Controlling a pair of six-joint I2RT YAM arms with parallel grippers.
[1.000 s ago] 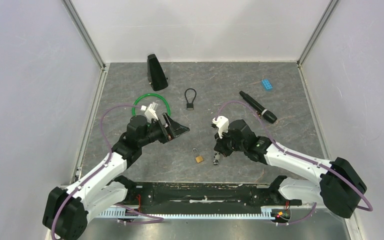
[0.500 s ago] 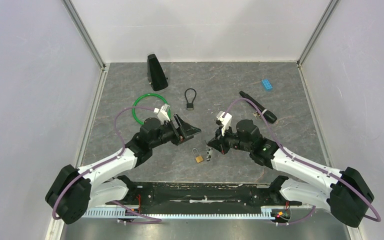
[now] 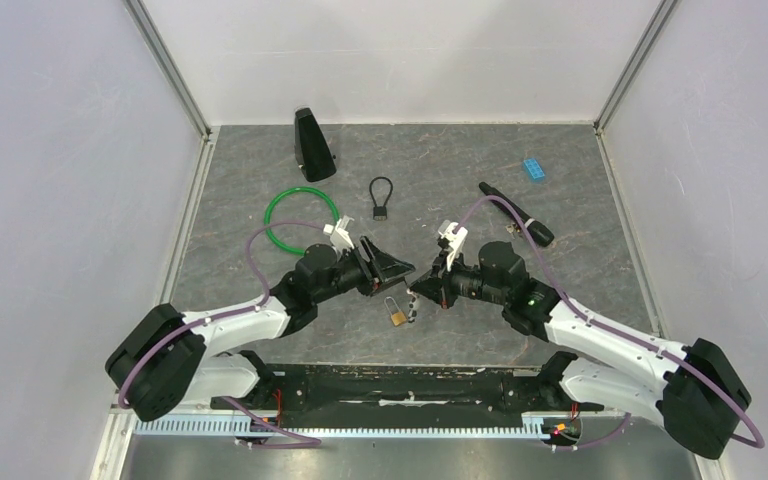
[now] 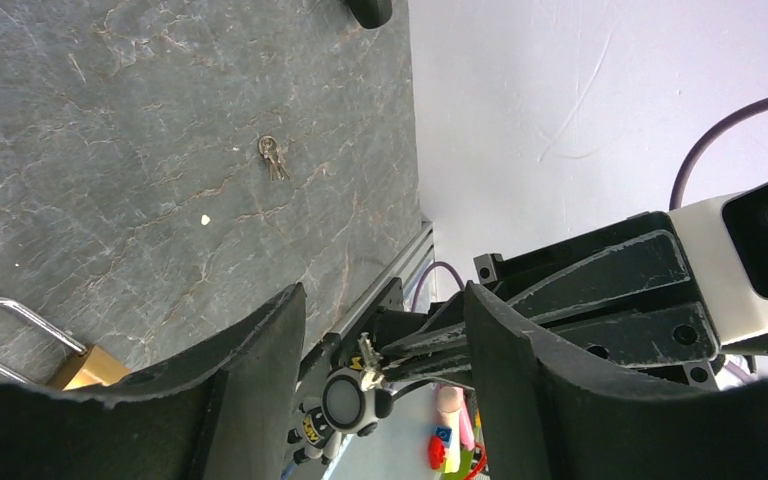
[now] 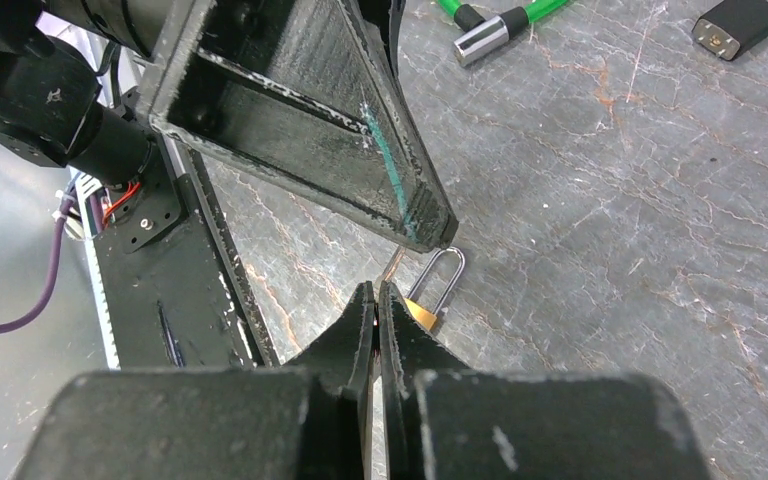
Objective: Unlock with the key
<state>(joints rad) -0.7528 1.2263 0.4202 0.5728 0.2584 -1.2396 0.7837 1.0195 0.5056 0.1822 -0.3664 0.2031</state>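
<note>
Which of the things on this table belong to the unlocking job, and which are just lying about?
For the job:
- brass padlock
- key, pinched in the right gripper
- left gripper, open near the padlock

Lying about:
- green cable loop
- black cable lock
- black wedge
- blue brick
- black microphone
- small loose keys

No word, number, brand or sign can be read in any view. The face of the small brass padlock with a steel shackle [image 3: 397,316] is too small and blurred to show any stamp. The small toy-figure charm [image 4: 345,402] hanging by the silver key [image 5: 392,266] carries yellow-and-black marks that cannot be made out.
</note>
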